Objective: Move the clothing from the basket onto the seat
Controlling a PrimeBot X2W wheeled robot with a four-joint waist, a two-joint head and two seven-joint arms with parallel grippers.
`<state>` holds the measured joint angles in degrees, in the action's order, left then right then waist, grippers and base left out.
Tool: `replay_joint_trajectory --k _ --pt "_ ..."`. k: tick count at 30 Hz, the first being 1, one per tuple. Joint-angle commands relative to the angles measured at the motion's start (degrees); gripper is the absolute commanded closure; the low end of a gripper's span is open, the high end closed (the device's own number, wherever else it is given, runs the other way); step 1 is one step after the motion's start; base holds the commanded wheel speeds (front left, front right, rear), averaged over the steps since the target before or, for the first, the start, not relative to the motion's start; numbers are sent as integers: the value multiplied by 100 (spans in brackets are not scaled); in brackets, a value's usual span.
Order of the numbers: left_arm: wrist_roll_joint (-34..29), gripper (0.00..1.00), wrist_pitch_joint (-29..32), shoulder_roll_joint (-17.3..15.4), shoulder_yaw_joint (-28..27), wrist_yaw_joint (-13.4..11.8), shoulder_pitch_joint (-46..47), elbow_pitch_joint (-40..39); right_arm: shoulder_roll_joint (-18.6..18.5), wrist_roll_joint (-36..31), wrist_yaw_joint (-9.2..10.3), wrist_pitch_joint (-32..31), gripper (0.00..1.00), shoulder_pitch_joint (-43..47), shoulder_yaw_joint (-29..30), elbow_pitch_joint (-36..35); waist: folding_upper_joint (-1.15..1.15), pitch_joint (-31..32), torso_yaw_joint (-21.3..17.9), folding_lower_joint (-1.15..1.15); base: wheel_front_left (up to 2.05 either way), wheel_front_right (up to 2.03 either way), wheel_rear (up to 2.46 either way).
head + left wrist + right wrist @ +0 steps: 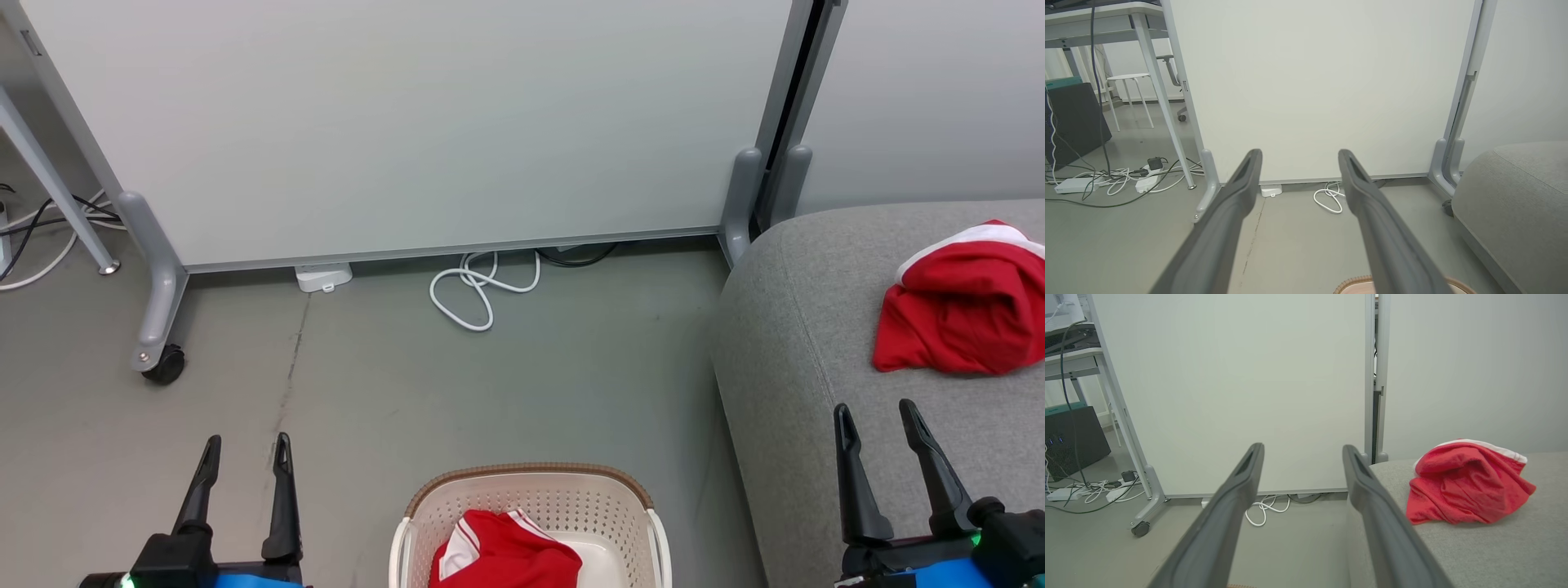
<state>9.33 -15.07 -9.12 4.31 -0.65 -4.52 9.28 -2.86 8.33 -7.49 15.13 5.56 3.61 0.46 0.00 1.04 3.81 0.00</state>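
One red garment with white trim lies crumpled on the light-grey seat at the right. A second red garment with white stripes sits inside the cream-white basket at the bottom centre, its brown rim also showing at the bottom of the left wrist view. My left gripper hovers open and empty over the floor, left of the basket. Over the seat's near part my right gripper is open and empty, short of the garment.
A wheeled white partition panel stands behind, its castor foot at left. A coiled white cable lies on the grey floor. Table legs, power strips and cables crowd the far left.
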Motion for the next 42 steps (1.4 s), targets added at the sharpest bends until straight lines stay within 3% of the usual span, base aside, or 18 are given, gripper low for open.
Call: replay_joint_trajectory --k 1,11,18,25,31,42 --pt "-54 0 -15 29 -56 37 -59 -19 -4 29 -1 2 0 97 0 6 0 14 6 0 0 0 0" --pt "-247 0 -15 143 -232 226 4 31 -4 24 -1 2 0 18 -31 33 0 16 10 0 0 0 0" --pt "-573 0 -15 -15 88 517 332 318 -4 -9 -1 2 0 -98 -130 33 0 -95 -46 0 0 0 0" --pt "-920 0 -15 -279 838 755 1074 1010 -5 -134 -1 2 0 -426 -363 -62 0 -563 -187 0 0 0 0" --pt "-1097 0 -15 -435 1762 818 2003 1885 -5 -220 -1 2 0 -919 -564 -134 0 -1205 -359 0 0 0 0" --pt "-728 0 -15 -656 3466 808 3464 3799 -5 -283 -1 2 0 -1775 -896 -303 0 -2409 -809 0 0 0 0"
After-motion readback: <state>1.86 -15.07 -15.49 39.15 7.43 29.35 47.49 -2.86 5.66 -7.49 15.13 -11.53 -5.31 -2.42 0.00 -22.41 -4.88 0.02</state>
